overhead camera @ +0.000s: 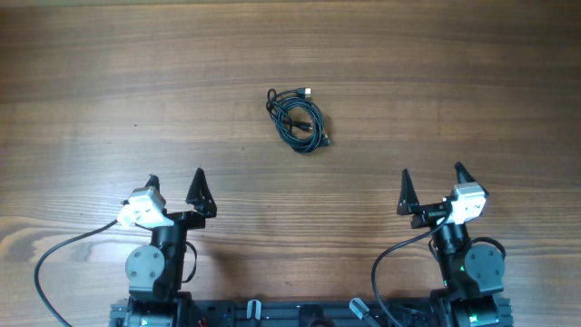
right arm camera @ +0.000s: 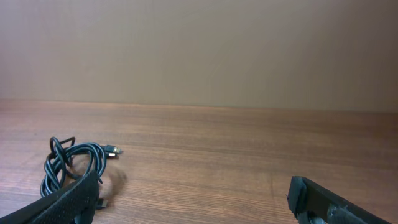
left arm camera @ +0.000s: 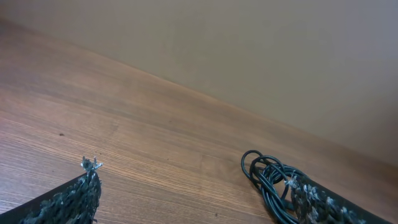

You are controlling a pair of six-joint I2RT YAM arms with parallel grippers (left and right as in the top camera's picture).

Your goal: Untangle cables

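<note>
The left hand (overhead camera: 175, 182) is seen released, its two dark fingers spread wide with nothing held between them, and it is held raised near the front edge of the wooden tabletop (overhead camera: 91, 91). The right hand (overhead camera: 433, 174) is likewise released, its fingers parted and empty, at the other side of that front edge. The cables (overhead camera: 298, 116) are gathered in one small black tangle of overlapping loops, laid flat on the tabletop beyond both hands and roughly midway between them, well apart from each. A small plug end (overhead camera: 306, 92) is seen sticking out at the far side of the tangle. In the left wrist view the tangle (left arm camera: 267, 177) is found at the lower right, partly covered by the finger on that side. In the right wrist view the tangle (right arm camera: 68, 163) is found at the lower left, its near part hidden behind the finger there, with the plug end (right arm camera: 113, 150) pointed rightward. How many separate cords are wound together cannot be told.
</note>
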